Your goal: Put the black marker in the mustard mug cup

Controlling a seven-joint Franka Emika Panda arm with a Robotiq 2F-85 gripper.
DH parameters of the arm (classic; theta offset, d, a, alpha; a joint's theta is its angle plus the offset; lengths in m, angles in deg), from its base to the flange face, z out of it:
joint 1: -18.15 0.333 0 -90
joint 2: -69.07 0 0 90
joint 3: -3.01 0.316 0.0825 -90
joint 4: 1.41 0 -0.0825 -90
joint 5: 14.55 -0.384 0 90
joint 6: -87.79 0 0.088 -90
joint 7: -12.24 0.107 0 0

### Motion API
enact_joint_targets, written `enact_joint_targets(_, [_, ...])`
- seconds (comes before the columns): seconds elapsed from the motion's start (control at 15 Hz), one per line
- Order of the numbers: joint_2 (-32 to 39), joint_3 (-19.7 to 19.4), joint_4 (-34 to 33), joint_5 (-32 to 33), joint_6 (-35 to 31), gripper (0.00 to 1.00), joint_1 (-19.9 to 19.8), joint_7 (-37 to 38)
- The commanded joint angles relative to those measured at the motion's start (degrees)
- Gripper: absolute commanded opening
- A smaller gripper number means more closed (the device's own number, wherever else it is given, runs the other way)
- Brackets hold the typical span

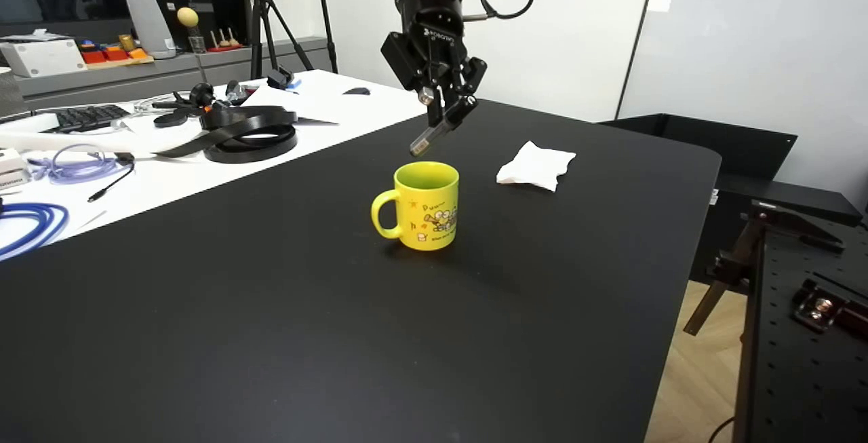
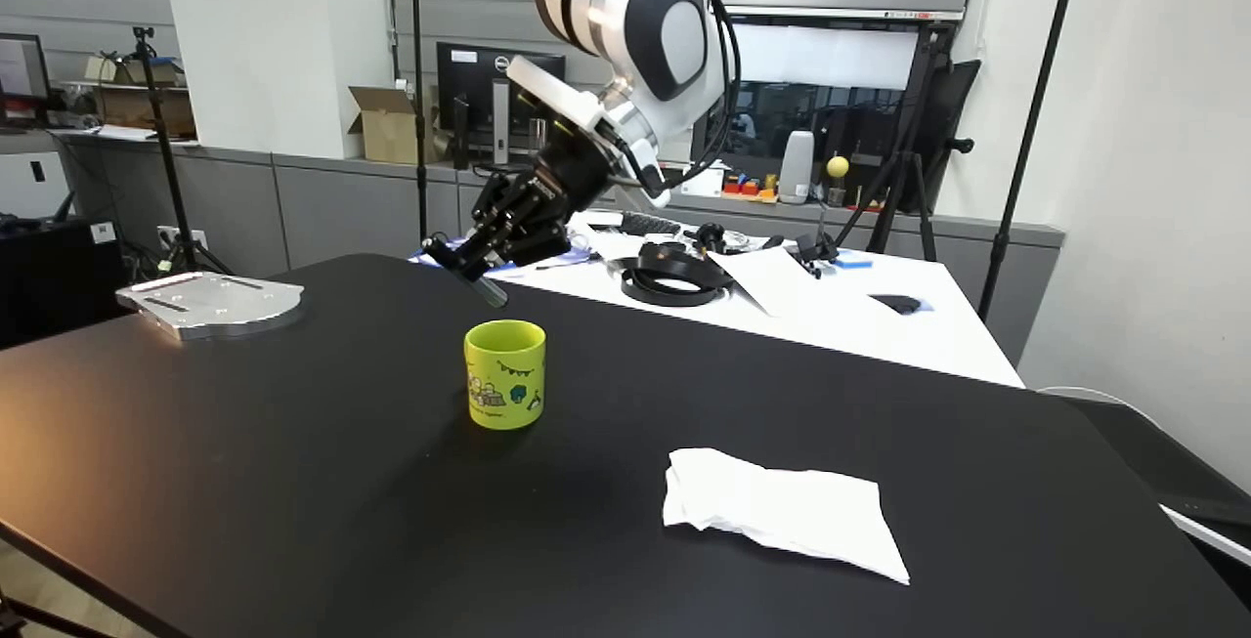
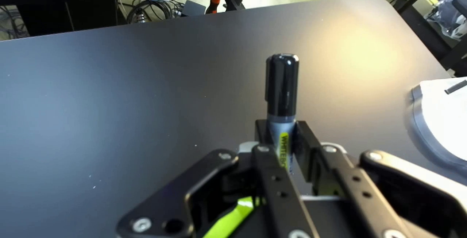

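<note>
The black marker (image 3: 283, 88) has a black cap and a grey body with a yellow label. In the wrist view my gripper (image 3: 281, 136) is shut on its body, with the cap sticking out past the fingertips. The marker's grey end shows in both exterior views (image 1: 429, 139) (image 2: 491, 292), tilted down out of the gripper (image 1: 445, 114) (image 2: 469, 262). The mustard mug cup (image 1: 424, 216) stands upright on the black table, also in an exterior view (image 2: 505, 379). The marker's lower end appears above its rim and apart from it. A yellow strip (image 3: 233, 218) shows behind the gripper links.
A crumpled white paper (image 1: 536, 166) (image 2: 782, 511) lies on the black table beyond the mug. A grey metal plate (image 2: 213, 301) (image 3: 443, 117) sits near a table edge. A white table with black straps (image 1: 251, 134) and cables adjoins the black table.
</note>
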Motion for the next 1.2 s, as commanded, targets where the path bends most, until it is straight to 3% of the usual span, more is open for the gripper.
enact_joint_targets(0.0, [2.26, -0.55, -2.81, -0.92, 1.07, 0.05, -0.45, 4.45])
enact_joint_targets(0.73, [6.46, -0.59, -5.35, -1.12, 1.86, 0.05, -0.83, 7.29])
enact_joint_targets(0.8, [6.78, -0.58, -5.67, -1.18, 1.97, 0.31, -0.87, 7.50])
enact_joint_targets(0.87, [7.11, -0.56, -6.05, -1.27, 2.06, 0.47, -0.92, 7.69])
enact_joint_targets(1.13, [8.35, -0.53, -7.51, -1.90, 2.35, 0.73, -1.11, 8.31])
